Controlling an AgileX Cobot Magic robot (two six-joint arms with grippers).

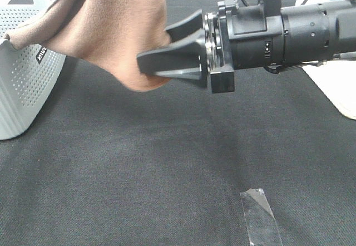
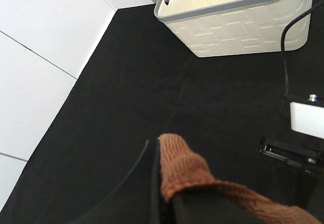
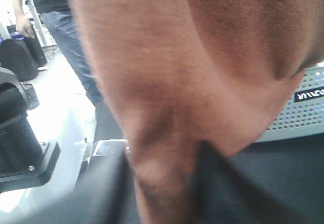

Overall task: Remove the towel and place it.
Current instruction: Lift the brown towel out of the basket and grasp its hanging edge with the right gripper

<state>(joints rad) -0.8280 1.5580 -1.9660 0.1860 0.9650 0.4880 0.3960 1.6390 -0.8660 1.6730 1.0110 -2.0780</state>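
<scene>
The brown towel (image 1: 111, 23) hangs in the air from the upper left, above the black table cloth. Its low fold reaches down to my right gripper (image 1: 167, 48), which comes in from the right. In the right wrist view a creased fold of the towel (image 3: 162, 133) fills the gap between the two dark fingers (image 3: 233, 188), which look pressed onto it. My left gripper (image 2: 164, 188) is shut on a corner of the towel (image 2: 182, 168); it is out of the exterior high view.
A grey perforated basket (image 1: 22, 90) stands at the left edge. A white bin (image 2: 238, 26) sits at the table's far side, with a black cable (image 2: 286, 57) beside it. A strip of clear tape (image 1: 260, 218) lies on the cloth. A person (image 3: 55, 11) stands beyond the table.
</scene>
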